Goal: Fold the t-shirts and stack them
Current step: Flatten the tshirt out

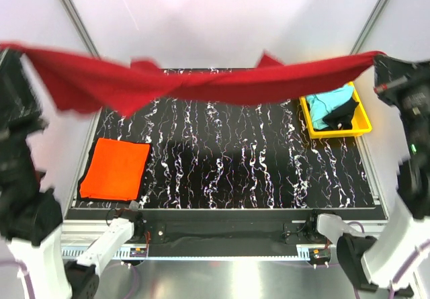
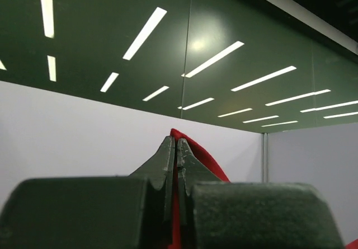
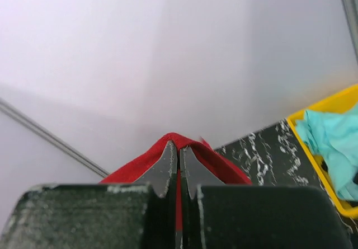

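Note:
The dark red t-shirt [image 1: 195,82] hangs stretched in the air across the whole top view, high above the black marbled table [image 1: 235,164]. My left gripper [image 2: 177,142] is shut on its left end, seen as red cloth [image 2: 204,159] between the fingers. My right gripper [image 3: 179,146] is shut on its right end [image 3: 224,165]. In the top view the left gripper [image 1: 9,50] is at the far left and the right gripper [image 1: 380,61] at the far right. An orange t-shirt [image 1: 115,168] lies folded flat at the table's left front.
A yellow tray [image 1: 360,127] at the back right holds a turquoise t-shirt [image 1: 332,103] and a black one [image 1: 344,119]; the tray [image 3: 313,114] and turquoise cloth [image 3: 333,142] show in the right wrist view. White walls and metal frame posts surround the table.

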Action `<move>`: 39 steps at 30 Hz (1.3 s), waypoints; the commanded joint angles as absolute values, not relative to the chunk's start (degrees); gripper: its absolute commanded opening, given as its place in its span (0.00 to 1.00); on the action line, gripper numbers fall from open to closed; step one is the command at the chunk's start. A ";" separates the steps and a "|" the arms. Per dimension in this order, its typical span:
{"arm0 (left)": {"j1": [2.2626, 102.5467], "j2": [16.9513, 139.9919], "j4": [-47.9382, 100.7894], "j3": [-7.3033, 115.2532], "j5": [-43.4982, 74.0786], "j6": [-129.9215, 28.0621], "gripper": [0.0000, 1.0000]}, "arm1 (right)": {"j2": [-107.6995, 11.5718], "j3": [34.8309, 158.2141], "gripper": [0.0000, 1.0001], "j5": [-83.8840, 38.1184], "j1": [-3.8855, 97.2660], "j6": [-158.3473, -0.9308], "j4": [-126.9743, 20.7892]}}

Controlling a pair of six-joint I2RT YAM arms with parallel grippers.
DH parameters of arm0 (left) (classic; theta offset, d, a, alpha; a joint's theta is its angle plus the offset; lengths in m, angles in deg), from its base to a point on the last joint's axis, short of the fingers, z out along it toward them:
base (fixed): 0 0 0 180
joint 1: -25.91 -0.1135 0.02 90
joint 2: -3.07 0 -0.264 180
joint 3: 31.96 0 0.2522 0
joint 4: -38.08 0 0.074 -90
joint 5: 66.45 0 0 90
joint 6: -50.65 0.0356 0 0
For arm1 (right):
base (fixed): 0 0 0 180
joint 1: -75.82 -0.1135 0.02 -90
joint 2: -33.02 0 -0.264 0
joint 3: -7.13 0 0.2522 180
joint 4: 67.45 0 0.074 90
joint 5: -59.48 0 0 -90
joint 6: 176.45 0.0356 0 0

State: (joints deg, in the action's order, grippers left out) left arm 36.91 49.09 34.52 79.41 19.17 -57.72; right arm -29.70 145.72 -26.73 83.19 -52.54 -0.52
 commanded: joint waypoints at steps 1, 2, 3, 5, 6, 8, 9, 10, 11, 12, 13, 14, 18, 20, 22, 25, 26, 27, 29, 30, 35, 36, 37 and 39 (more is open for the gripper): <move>36.63 47.46 29.43 76.29 25.22 -51.32 0.00 | -28.25 149.46 0.00 -27.28 82.06 -52.97 -1.30; 36.71 45.80 28.81 76.20 25.48 -50.78 0.00 | -27.81 149.56 0.00 -26.66 81.62 -52.79 -1.83; 36.72 44.91 28.28 76.11 25.66 -50.43 0.00 | -27.54 149.82 0.00 -25.70 81.44 -52.36 -2.01; 36.72 44.11 28.63 75.68 26.36 -49.02 0.00 | -26.58 149.30 0.00 -25.34 81.44 -51.57 -2.79; 36.72 44.20 28.45 75.67 26.80 -48.41 0.00 | -26.57 149.04 0.00 -24.73 81.36 -51.65 -2.97; 36.80 45.33 28.19 76.72 28.21 -46.56 0.00 | -26.49 147.28 0.00 -24.81 81.35 -51.65 -3.15; 36.80 47.34 27.67 77.16 28.38 -46.12 0.00 | -26.57 146.14 0.00 -25.33 81.35 -51.47 -3.24; 36.72 48.41 27.66 77.34 28.04 -45.42 0.00 | -26.57 143.26 0.00 -25.69 81.35 -51.30 -3.15; 36.80 49.55 27.92 77.26 27.95 -45.33 0.00 | -26.31 141.58 0.00 -26.21 81.35 -51.30 -3.32; 36.72 52.52 28.80 76.47 27.86 -45.41 0.00 | -26.14 139.65 0.00 -27.78 81.35 -51.12 -3.50; 36.72 53.94 29.33 76.03 27.77 -45.59 0.00 | -25.70 135.37 0.00 -28.84 81.35 -51.12 -3.68; 36.72 56.04 29.59 75.59 27.51 -45.59 0.00 | -25.61 133.15 0.00 -30.16 81.35 -50.86 -3.85; 36.63 65.28 29.16 76.20 26.28 -46.03 0.00 | -25.69 124.78 0.00 -34.39 81.35 -52.17 -6.13; 36.63 69.76 29.50 77.95 25.14 -47.08 0.00 | -28.93 125.91 0.00 -35.27 81.35 -52.70 -6.31; 36.45 72.22 31.08 80.58 24.00 -48.48 0.00 | -32.44 128.98 0.00 -35.62 81.35 -53.58 -6.84; 36.28 76.09 31.00 84.71 23.90 -49.54 0.00 | -34.47 129.69 0.00 -36.41 81.35 -53.23 -12.45; 36.28 77.23 30.57 86.90 23.90 -49.55 0.00 | -35.01 130.04 0.00 -36.67 81.35 -52.97 -14.64; 36.19 77.51 30.13 87.88 23.90 -49.46 0.00 | -35.53 130.66 0.00 -36.85 81.35 -52.27 -15.10; 35.93 77.69 28.29 89.73 23.90 -49.46 0.00 | -37.38 133.11 0.00 -37.11 81.35 -52.52 -15.54; 35.75 77.34 28.02 89.82 23.82 -49.63 0.00 | -37.73 133.99 0.00 -37.46 81.35 -52.79 -15.72; 35.40 71.72 26.35 85.61 22.50 -49.98 0.00 | -37.04 136.29 0.00 -39.84 81.35 -53.76 -20.10; 35.40 70.49 26.17 83.78 22.50 -49.98 0.00 | -36.68 136.46 0.00 -39.84 81.35 -53.50 -20.81; 35.40 68.13 25.91 83.06 22.58 -49.98 0.00 | -36.33 137.25 0.00 -40.01 81.35 -53.32 -21.60; 35.40 65.83 24.94 82.27 22.41 -49.98 0.00 | -35.72 138.13 0.00 -40.02 81.35 -52.80 -22.13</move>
